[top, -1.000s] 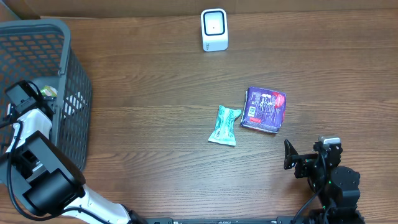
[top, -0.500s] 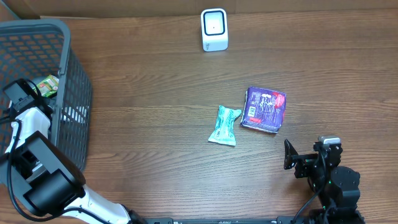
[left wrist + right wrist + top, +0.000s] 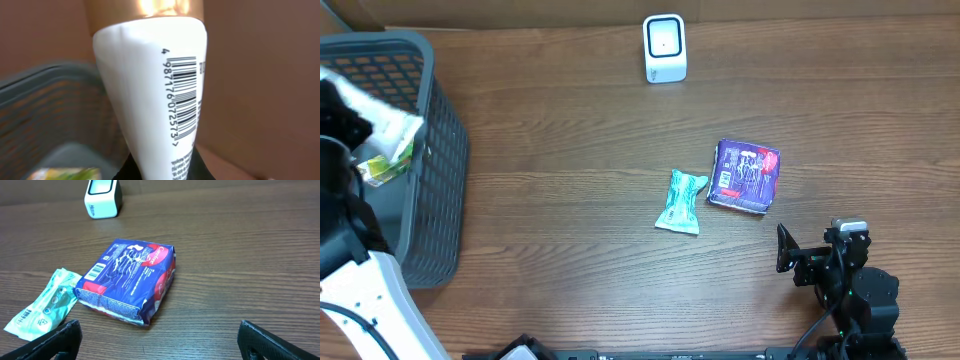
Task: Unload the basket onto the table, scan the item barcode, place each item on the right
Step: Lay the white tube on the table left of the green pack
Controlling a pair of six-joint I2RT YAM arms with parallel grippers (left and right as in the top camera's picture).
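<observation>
Tube [image 3: 150,95]: white, with a gold cap [image 3: 145,10] at the 12 o'clock end in the left wrist view; it was seen over the basket [image 3: 430,90] at the 9 o'clock side of the bench [image 3: 570,130], blurred in the overhead view.
Barcode [image 3: 182,100]: printed lengthwise down the tube's 3 o'clock side and turned toward the left wrist camera.
Left tool [image 3: 162,170]: clenched on the tube at its 6 o'clock end.
Right tool [image 3: 157,342]: released, jaws spread wide, parked at 5 o'clock on the bench, with nothing held.
Scanner [image 3: 665,47]: white, stood upright at the 12 o'clock edge, well apart from the tube.
Purple pack [image 3: 745,176]: laid flat near mid-bench, toward 3 o'clock.
Teal sachet [image 3: 680,201]: laid just beside the purple pack, on its 9 o'clock side.
Green-yellow packet [image 3: 388,165]: seen inside the basket, below the tube.
</observation>
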